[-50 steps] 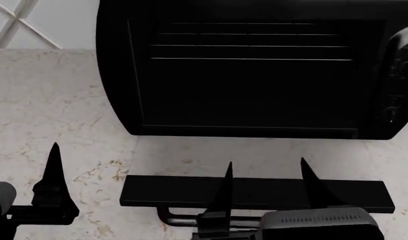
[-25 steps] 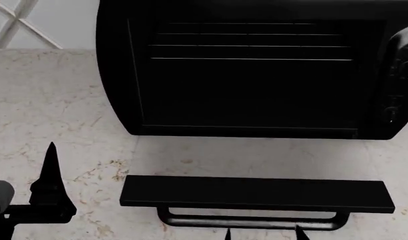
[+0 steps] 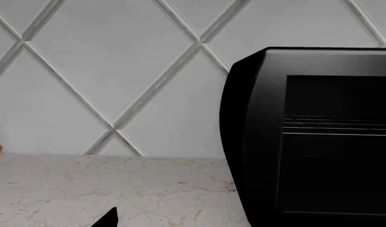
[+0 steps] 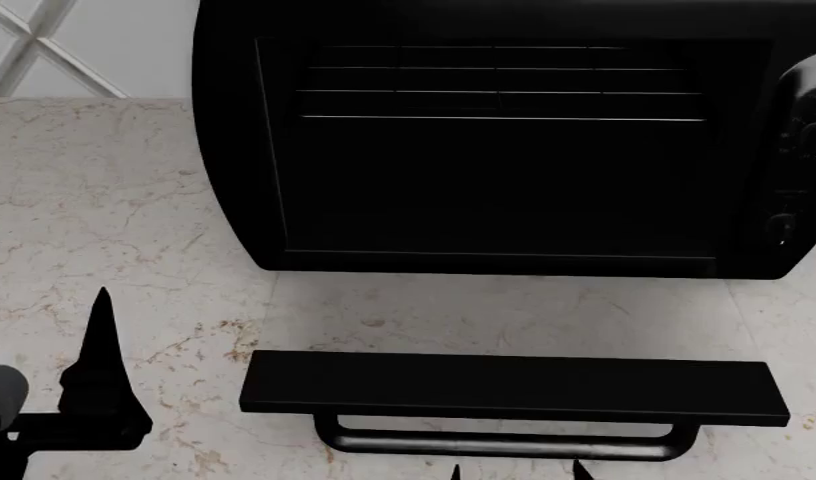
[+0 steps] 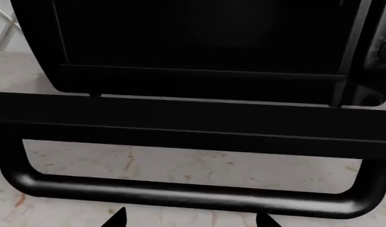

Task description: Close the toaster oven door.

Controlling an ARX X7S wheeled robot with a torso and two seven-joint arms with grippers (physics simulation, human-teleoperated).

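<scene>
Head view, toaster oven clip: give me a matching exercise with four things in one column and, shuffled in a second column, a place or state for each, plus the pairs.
Things:
1. wide flat black oven door
2. long U-shaped black bar handle
3. thin wire rack
4. black knob panel

Places or states:
A. inside the open cavity, upper part
B. on the oven's right side
C. folded down, lying flat over the marble counter
D. at the door's near edge, just ahead of the right tool's tips

Pairs: 1-C, 2-D, 3-A, 4-B
</scene>
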